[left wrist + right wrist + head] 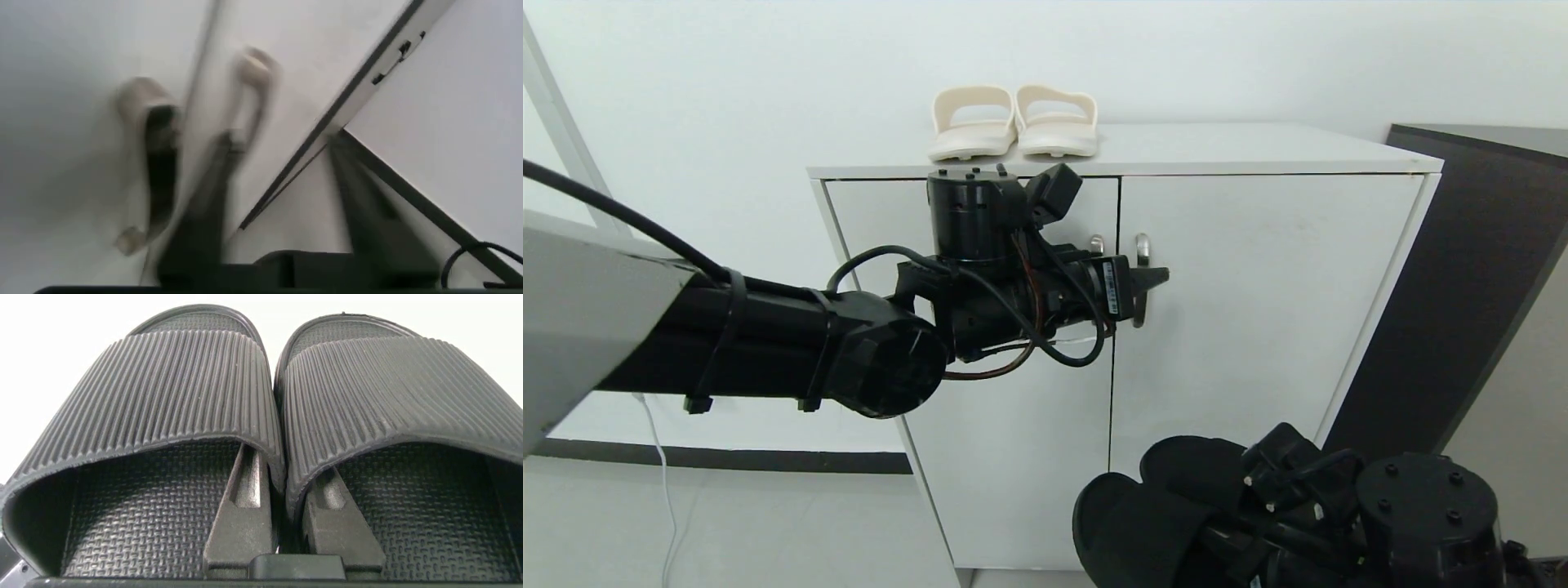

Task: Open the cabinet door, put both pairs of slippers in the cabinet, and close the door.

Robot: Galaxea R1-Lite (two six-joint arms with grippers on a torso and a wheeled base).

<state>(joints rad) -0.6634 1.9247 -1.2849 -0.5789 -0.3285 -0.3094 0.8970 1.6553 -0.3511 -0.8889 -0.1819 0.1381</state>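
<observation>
The white cabinet [1258, 286] has both doors shut, and two metal handles [1141, 245] sit side by side at the centre seam. My left gripper [1153, 279] is at the right door's handle, open. In the left wrist view [282, 204] one finger [204, 220] lies between the two blurred handles [253, 82]. A pair of cream slippers [1013, 122] rests on the cabinet top. Low at the front, my right gripper [1225, 523] is shut on a pair of black slippers [1143, 506]. Its fingers [237, 514] pinch the pair's two adjoining inner walls [282, 457].
A dark panel [1462, 286] stands just right of the cabinet. A white wall runs behind and to the left, with a dark baseboard [727, 459] and a thin white cable [666, 506] hanging low on the left.
</observation>
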